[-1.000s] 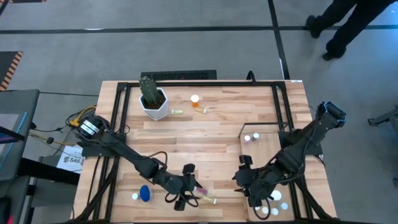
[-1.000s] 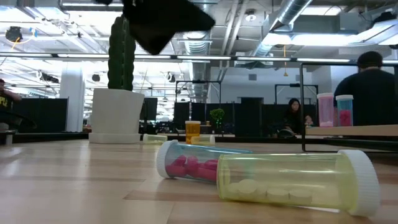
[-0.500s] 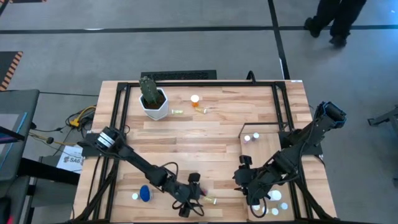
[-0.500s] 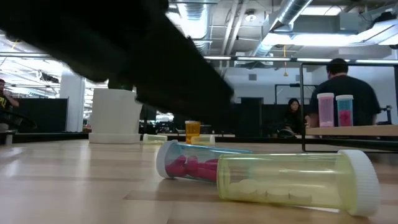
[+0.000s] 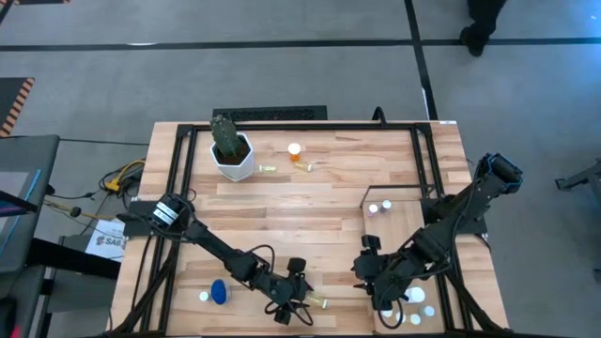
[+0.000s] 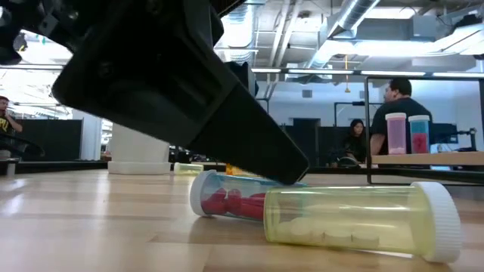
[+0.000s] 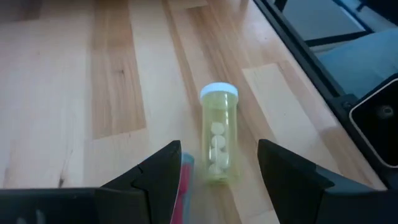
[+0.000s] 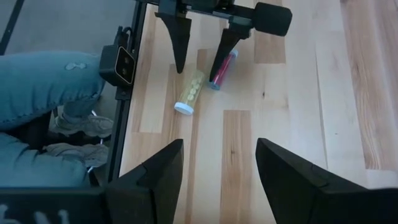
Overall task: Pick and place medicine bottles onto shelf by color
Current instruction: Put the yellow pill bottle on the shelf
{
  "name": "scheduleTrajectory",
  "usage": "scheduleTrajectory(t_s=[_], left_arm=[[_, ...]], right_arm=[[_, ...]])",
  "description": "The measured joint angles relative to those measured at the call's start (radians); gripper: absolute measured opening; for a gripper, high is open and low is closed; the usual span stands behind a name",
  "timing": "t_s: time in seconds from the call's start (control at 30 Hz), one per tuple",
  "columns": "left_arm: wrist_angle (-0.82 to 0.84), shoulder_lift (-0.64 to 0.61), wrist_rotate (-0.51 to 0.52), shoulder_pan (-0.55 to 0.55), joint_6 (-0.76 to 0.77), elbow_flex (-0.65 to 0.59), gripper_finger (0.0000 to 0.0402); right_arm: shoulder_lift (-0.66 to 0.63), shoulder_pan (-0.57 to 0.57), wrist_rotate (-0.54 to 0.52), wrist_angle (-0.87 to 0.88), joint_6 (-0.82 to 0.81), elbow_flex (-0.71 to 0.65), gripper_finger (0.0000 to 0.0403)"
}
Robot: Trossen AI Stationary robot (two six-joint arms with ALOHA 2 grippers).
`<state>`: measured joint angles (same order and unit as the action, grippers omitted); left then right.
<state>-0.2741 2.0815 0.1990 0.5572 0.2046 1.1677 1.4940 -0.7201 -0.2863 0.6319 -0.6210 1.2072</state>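
While your left gripper (image 7: 214,171) hangs low at the bench's (image 5: 319,202) six o'clock edge, its fingers (image 7: 163,171) stand apart around the yellow bottle (image 7: 217,144), the pink bottle (image 6: 227,200) touching beside. Your right gripper (image 8: 214,168), fingers apart, waits by the shelf (image 5: 399,225) at four o'clock.

yellow-green bottle (image 7: 218,142) flat beside pink bottle (image 6: 227,199)

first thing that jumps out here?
The left claw, open, poised over two capped bottles lying side by side at the table's near edge: the yellow-green bottle and the pink-pill bottle. The right claw waits open above the shelf.
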Motion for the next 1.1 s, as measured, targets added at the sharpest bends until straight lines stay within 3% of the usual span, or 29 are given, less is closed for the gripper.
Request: scheduleTrajectory(t_s=[1.1], left_arm=[[-0.032, -0.001, 0.103, 0.054, 0.073, -0.001, 0.0201]], right_arm=[[0.0, -0.007, 0.026, 0.001, 0.0, 0.001, 0.0221]])
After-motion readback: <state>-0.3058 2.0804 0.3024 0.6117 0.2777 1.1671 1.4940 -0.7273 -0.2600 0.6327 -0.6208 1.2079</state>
